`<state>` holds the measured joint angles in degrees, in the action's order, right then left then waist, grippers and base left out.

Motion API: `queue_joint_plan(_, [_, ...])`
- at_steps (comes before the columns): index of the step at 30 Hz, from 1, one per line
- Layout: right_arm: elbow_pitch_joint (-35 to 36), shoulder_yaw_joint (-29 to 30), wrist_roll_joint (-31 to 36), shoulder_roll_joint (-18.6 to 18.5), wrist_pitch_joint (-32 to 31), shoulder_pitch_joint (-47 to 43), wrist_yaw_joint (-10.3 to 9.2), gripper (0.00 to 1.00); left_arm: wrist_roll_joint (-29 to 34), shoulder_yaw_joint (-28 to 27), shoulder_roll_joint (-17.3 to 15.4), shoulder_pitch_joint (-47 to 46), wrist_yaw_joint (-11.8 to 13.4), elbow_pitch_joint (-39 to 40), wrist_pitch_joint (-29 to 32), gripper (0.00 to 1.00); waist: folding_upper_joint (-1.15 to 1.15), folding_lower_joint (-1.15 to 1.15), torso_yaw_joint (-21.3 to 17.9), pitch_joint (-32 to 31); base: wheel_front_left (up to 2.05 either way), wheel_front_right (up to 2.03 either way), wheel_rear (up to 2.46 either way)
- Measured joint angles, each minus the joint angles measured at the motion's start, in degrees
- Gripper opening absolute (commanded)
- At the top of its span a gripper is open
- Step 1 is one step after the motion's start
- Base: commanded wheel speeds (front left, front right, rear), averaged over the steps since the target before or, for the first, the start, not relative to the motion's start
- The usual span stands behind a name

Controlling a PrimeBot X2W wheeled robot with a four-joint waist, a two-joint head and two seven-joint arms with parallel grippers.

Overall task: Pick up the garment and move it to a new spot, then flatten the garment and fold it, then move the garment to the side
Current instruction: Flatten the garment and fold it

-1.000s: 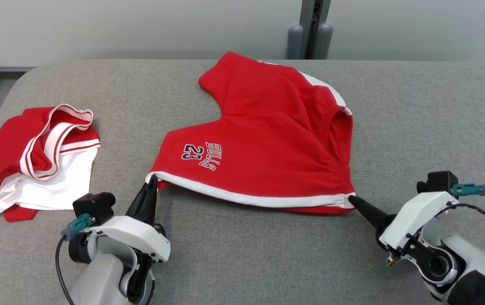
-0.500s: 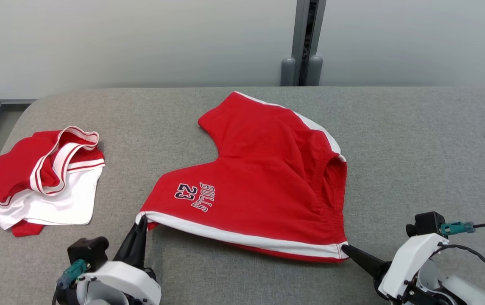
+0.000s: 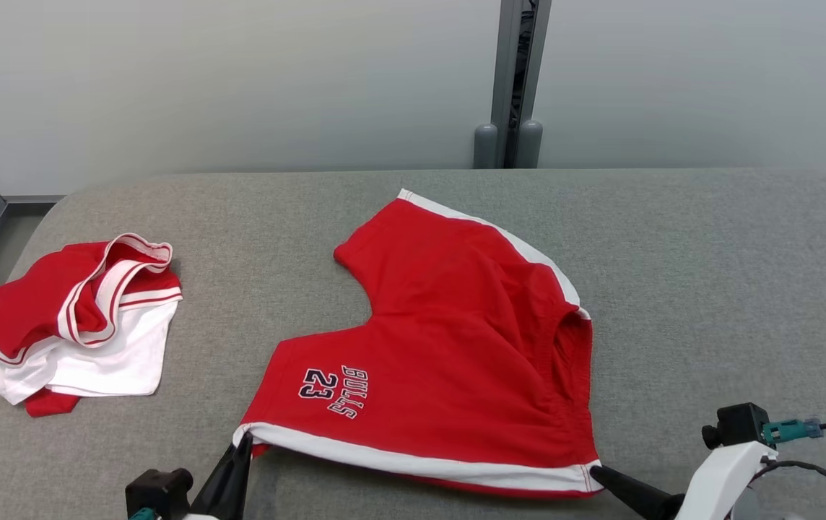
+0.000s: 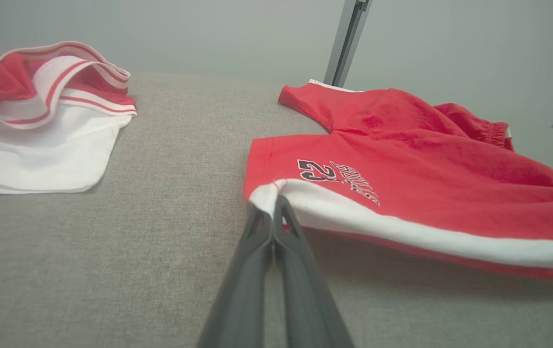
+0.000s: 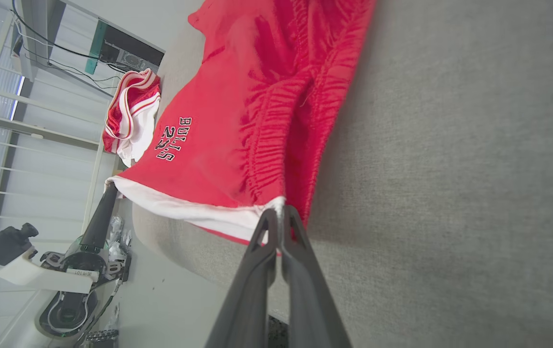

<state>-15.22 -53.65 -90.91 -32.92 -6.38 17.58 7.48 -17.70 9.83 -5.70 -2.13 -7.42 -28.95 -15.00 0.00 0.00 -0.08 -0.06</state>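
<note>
Garment (image 3: 449, 361): red shorts with white side stripes and "BULLS 23" in dark letters, held by two near corners. The left pincer (image 4: 274, 205), fingers pressed together, is clamped on the leg-hem corner at the white stripe, reaching up from the head view's lower left. The right pincer (image 5: 280, 215), likewise closed on cloth, grips the waistband corner, its fingers pointing left from the lower right. The left wrist view shows the striped edge raised off the grey tabletop (image 3: 709, 289), with a shadow beneath. The right wrist view shows the gathered elastic waistband. The rest of the shorts lies mid-tabletop. A red-and-white cloth heap (image 3: 81, 325) lies well apart to the left.
</note>
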Motion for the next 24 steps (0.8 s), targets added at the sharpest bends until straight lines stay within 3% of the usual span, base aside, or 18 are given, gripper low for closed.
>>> queue_joint_plan(13, [3.79, -0.94, -0.30, -1.36, -1.12, -3.06, 0.00, 0.00, -0.60, -1.37, -0.79, 5.14, 0.00, 4.22, 0.00, 0.00, 0.00, 0.00, -0.22, -0.41, 0.00, 0.00, 0.00])
queue_joint_plan(24, [5.77, 1.85, -0.08, -0.68, 0.38, 0.09, 0.00, 0.00, 2.70, -2.96, -2.56, 0.73, 0.43, 6.38, 0.00, 0.00, 0.00, 0.00, -1.75, 1.97, 0.00, 0.00, 0.00])
